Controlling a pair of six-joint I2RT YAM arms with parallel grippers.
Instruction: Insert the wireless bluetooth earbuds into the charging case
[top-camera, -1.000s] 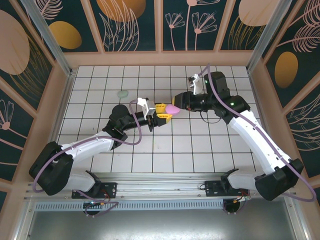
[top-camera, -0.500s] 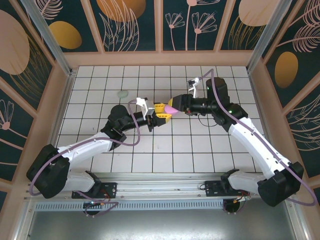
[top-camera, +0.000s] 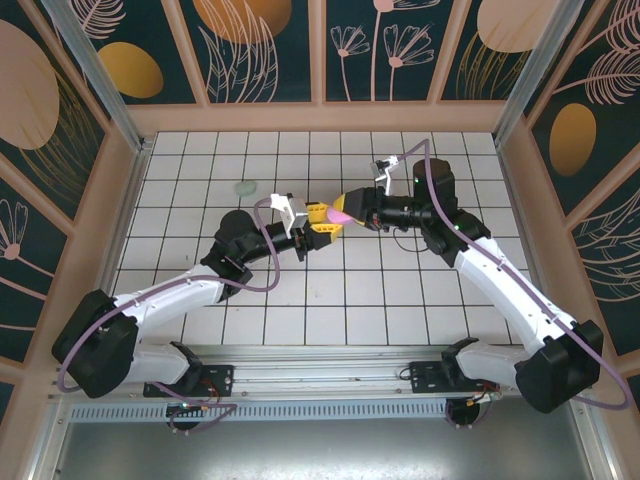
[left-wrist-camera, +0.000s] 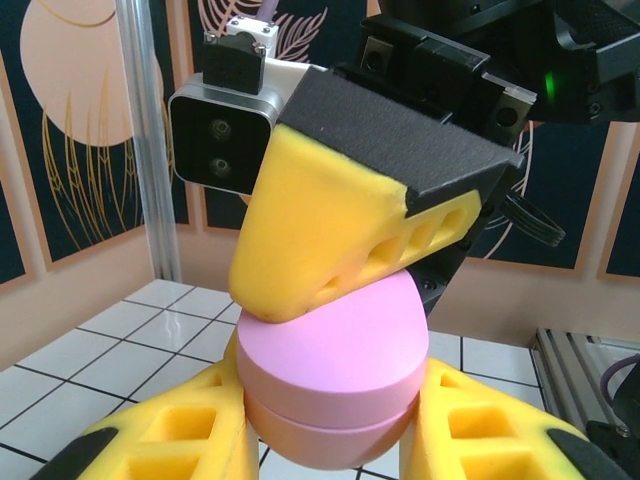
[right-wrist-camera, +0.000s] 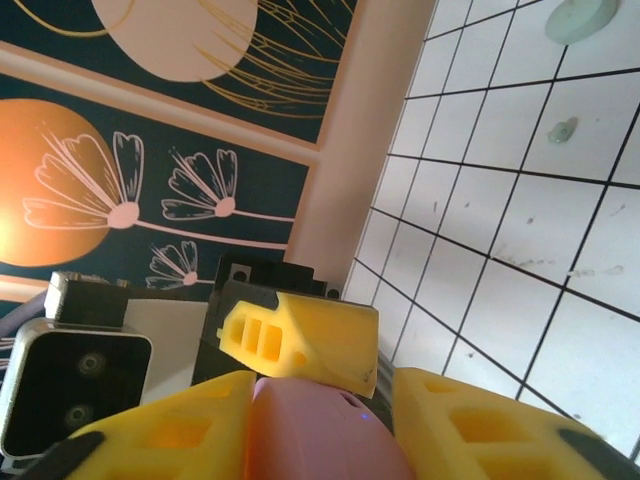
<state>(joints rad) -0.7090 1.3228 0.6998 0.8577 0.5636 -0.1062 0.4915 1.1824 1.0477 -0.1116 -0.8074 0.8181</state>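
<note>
Left wrist: left pincer (left-wrist-camera: 325, 445) clamps pink charging case (left-wrist-camera: 330, 350), seam level; right pincer (right-wrist-camera: 322, 432) grip unclear.

Pink charging case (left-wrist-camera: 330, 350): smooth matt plastic with a fine seam round its middle.
Left gripper (left-wrist-camera: 330, 400) fingers (left-wrist-camera: 170, 440): yellow matt plastic, faintly grainy, with lattice cut-outs.
Right gripper (right-wrist-camera: 325, 420) fingers (left-wrist-camera: 330, 240): the same yellow plastic, faced with a black, finely rough pad (left-wrist-camera: 400, 130).
Floor tiles (right-wrist-camera: 570, 190): glossy white with dark grout.
Corner post (left-wrist-camera: 150, 150): bare brushed metal.
Wall panels (top-camera: 255, 50): matt print.

No readable txt, labels or nos. on any surface. Wall panels (top-camera: 260, 40) = floral art (no lettering).
</note>
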